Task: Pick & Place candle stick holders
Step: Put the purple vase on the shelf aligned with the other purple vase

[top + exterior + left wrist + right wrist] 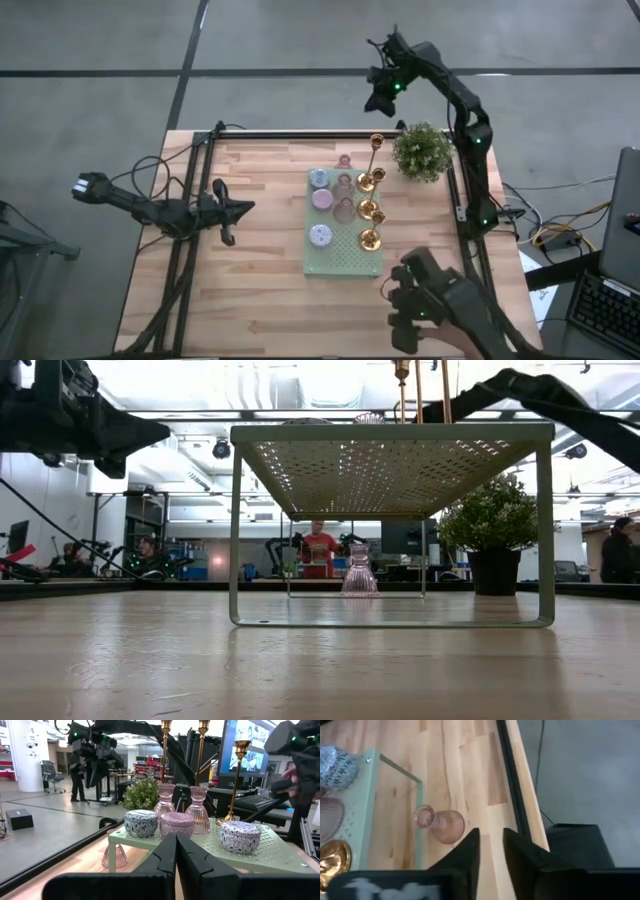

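A pale green perforated stand (345, 262) on thin legs carries three round patterned cups (320, 236), two pink glass holders (344, 210) and several gold thin-stemmed holders (370, 238). They also show in the left wrist view (241, 836). One more pink glass holder (440, 825) stands on its base on the bare wood by the stand's far edge (344, 160). My left gripper (240, 208) is shut and empty, level above the table left of the stand, and also shows in its own wrist view (175, 855). My right gripper (491, 850) is open and empty, high over the table's far edge (385, 88), looking down on that pink holder.
A green potted plant (422, 150) stands at the far right, beside the gold holders. Another dark jointed device with green lights (430, 300) reaches over the near right corner. Bare wood lies left of and in front of the stand. People (318, 545) show in the room behind.
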You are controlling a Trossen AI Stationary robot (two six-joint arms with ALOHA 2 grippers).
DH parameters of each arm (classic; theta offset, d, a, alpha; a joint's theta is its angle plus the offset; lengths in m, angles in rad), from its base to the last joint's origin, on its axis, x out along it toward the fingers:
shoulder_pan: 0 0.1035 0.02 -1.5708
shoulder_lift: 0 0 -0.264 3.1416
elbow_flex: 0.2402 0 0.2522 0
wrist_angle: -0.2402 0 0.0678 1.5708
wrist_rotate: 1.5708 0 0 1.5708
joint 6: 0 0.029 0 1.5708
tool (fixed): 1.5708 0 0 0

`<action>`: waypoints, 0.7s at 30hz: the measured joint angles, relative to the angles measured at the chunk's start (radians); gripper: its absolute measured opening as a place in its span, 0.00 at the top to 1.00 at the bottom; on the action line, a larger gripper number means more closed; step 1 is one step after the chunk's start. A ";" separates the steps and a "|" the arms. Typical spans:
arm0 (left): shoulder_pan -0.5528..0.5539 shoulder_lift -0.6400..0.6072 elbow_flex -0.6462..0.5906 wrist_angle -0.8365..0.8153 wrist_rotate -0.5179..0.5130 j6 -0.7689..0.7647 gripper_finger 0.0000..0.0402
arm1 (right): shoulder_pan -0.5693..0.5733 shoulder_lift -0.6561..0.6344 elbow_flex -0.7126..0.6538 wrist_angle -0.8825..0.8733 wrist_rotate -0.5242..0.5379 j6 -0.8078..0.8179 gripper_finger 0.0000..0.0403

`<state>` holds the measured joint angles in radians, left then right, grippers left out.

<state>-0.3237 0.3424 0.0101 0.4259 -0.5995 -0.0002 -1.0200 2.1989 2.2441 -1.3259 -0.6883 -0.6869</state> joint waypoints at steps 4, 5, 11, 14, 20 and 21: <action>0.000 0.000 0.000 0.000 0.000 0.000 0.96 | -0.004 0.029 0.000 -0.017 -0.045 -0.021 0.68; 0.000 0.000 0.000 0.000 0.000 0.000 0.96 | -0.005 0.036 -0.003 -0.029 -0.084 -0.030 0.65; 0.000 0.000 0.000 0.000 0.000 0.000 0.96 | -0.001 0.064 -0.046 -0.116 -0.273 -0.170 0.52; 0.000 0.000 0.000 0.000 0.000 0.000 0.96 | 0.003 0.066 -0.098 -0.116 -0.280 -0.227 0.48; 0.000 0.001 0.000 0.000 0.000 0.000 0.96 | 0.014 0.067 -0.198 -0.101 -0.280 -0.308 0.47; 0.000 0.001 0.000 0.000 0.000 0.000 0.96 | 0.017 0.067 -0.210 -0.100 -0.279 -0.314 0.47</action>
<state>-0.3233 0.3429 0.0097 0.4259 -0.5991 -0.0002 -1.0026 2.2662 2.0339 -1.4255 -0.9672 -1.0013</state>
